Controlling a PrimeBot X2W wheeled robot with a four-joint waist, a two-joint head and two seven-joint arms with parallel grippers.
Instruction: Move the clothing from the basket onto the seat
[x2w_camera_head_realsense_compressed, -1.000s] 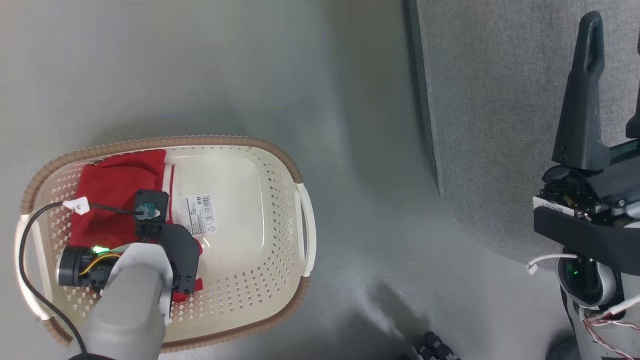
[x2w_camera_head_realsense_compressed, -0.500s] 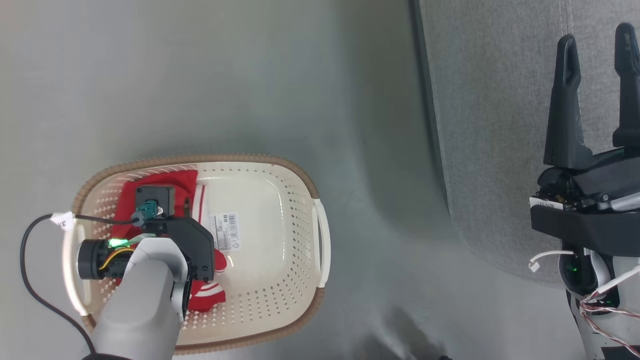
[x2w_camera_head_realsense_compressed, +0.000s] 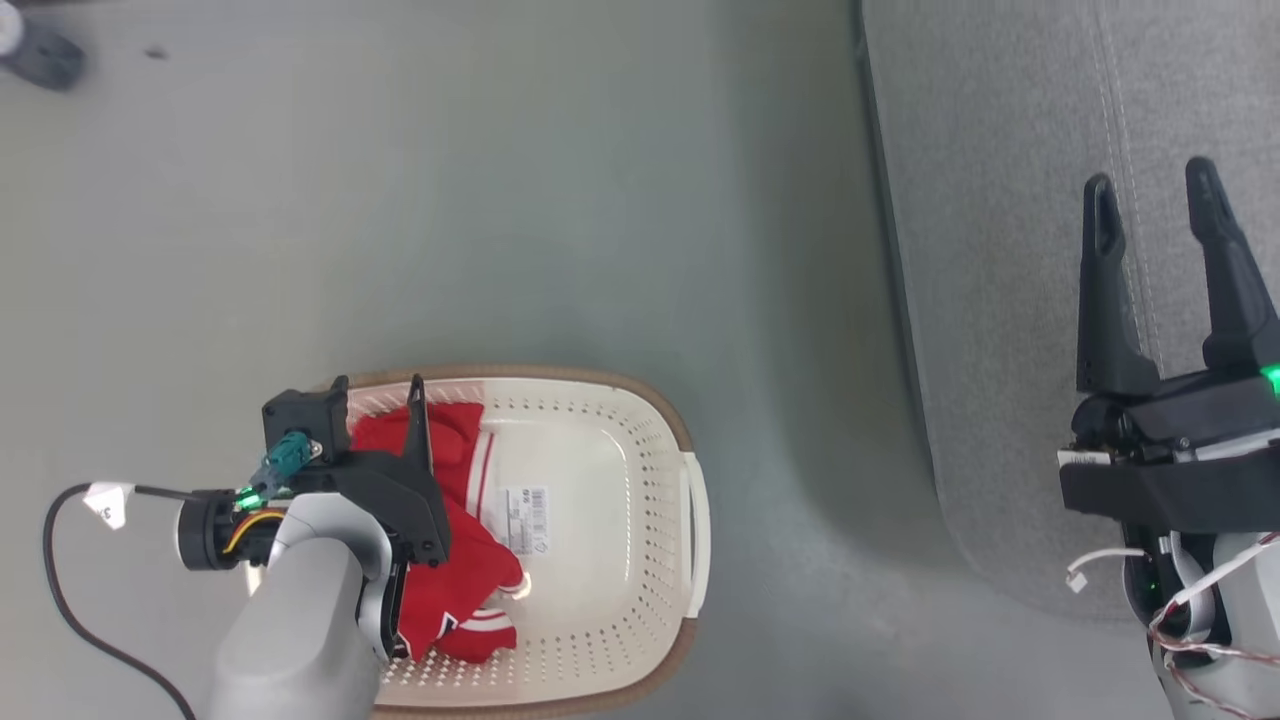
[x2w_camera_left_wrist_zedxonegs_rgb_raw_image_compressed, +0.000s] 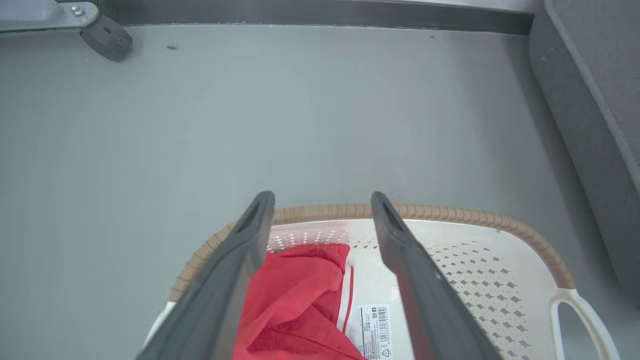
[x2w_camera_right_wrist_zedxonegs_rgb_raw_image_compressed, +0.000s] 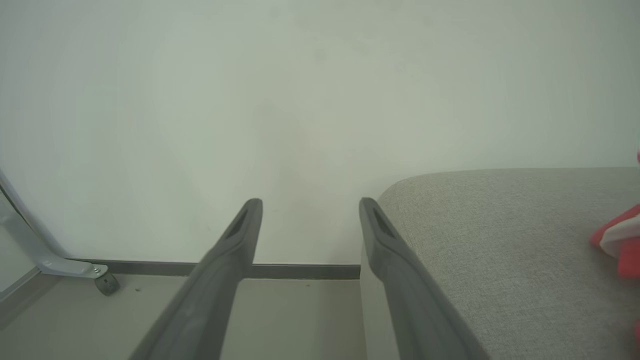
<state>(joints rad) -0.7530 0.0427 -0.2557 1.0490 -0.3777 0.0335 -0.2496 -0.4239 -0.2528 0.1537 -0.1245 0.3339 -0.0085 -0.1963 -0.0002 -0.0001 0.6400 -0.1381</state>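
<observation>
The red clothing (x2w_camera_left_wrist_zedxonegs_rgb_raw_image_compressed: 295, 300) lies in the basket (x2w_camera_left_wrist_zedxonegs_rgb_raw_image_compressed: 450, 215) beside a white barcode label (x2w_camera_left_wrist_zedxonegs_rgb_raw_image_compressed: 372, 325) too small to read, with the left fingers (x2w_camera_left_wrist_zedxonegs_rgb_raw_image_compressed: 235, 265) spread empty above it and the right fingers (x2w_camera_head_realsense_compressed: 1100, 300) spread empty over the grey seat (x2w_camera_head_realsense_compressed: 1000, 250).

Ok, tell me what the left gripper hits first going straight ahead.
Likely the floor just beyond the basket: the left gripper points over its far rim. Depth is unclear, so it might clip that rim.
</observation>
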